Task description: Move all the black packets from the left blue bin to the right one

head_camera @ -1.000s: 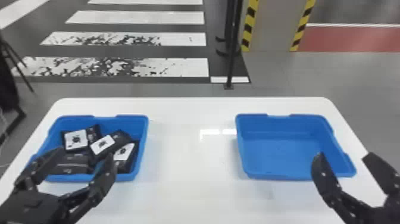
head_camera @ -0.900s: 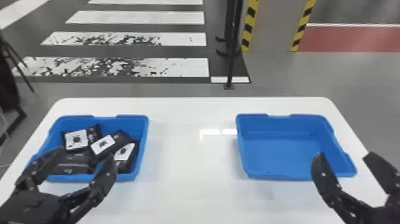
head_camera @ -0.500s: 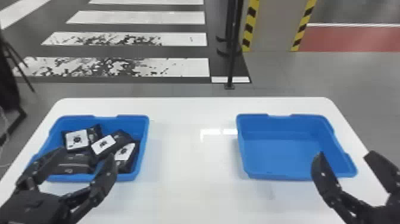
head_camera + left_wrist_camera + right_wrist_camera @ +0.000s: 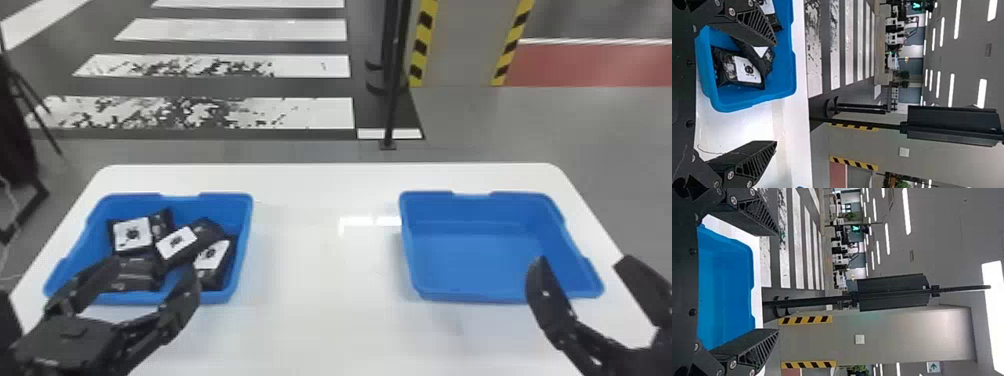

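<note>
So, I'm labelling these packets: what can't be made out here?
Head view: one end of the near-left packet, behind a jaw of the left gripper.
Head view: part of the label on the rightmost packet, under the middle packet.
Right wrist view: near side of the right bin, behind the right gripper.

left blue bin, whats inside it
Four black packets show in the left blue bin, three with white labels up; the middle one partly covers the one to its right. Whatever lies beneath them is hidden, and the left gripper blocks some of the near side.
</note>
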Robot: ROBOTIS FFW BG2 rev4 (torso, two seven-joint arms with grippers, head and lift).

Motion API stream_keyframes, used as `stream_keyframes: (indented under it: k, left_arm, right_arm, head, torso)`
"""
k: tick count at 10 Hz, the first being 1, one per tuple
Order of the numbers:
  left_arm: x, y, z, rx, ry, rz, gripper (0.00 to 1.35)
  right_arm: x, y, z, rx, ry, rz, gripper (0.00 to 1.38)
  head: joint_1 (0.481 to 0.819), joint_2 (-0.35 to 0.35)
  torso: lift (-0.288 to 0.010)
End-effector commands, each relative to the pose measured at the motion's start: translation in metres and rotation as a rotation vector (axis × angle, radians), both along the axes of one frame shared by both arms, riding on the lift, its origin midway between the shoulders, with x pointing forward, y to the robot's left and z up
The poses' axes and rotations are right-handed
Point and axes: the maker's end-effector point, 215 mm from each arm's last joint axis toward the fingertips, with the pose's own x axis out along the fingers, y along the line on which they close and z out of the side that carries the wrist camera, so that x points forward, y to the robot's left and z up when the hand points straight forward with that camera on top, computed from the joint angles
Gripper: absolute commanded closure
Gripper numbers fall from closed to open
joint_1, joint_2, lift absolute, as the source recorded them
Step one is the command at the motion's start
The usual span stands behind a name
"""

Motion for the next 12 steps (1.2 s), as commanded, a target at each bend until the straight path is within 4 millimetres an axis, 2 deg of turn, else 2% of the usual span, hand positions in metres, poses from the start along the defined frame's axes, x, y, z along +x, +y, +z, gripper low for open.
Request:
stream_keyframes:
  k: [1, 3, 5, 8, 10, 12]
  left_arm:
    - [0.015, 0.008, -0.022, 0.007, 0.056, -0.006, 0.17]
    - [0.031, 0.014, -0.046, 0.000, 0.115, -0.009, 0.17]
    - [0.055, 0.025, -0.056, -0.006, 0.134, 0.005, 0.17]
    - [0.087, 0.050, -0.085, -0.009, 0.221, 0.024, 0.17]
    - [0.101, 0.073, -0.103, -0.011, 0.281, 0.068, 0.17]
    - [0.120, 0.078, -0.120, -0.040, 0.338, 0.046, 0.17]
  right_arm:
    - [0.000, 0.000, -0.001, 0.003, 0.005, 0.000, 0.16]
    - [0.000, 0.001, -0.003, 0.007, 0.007, 0.001, 0.16]
    - [0.000, 0.000, -0.005, 0.011, 0.012, 0.000, 0.16]
    - [0.002, 0.001, -0.005, 0.015, 0.009, 0.001, 0.16]
    - [0.002, 0.002, -0.006, 0.025, 0.011, 0.002, 0.16]
    - [0.002, 0.002, -0.006, 0.028, 0.011, 0.003, 0.16]
  head:
    - [0.695, 0.013]
    - [0.695, 0.026]
    - [0.695, 0.034]
    - [0.695, 0.065]
    - [0.695, 0.087]
    - [0.695, 0.115]
  torso:
    - [-0.140]
    - [-0.140]
    - [-0.140]
    - [-0.140]
    - [-0.140]
    - [-0.140]
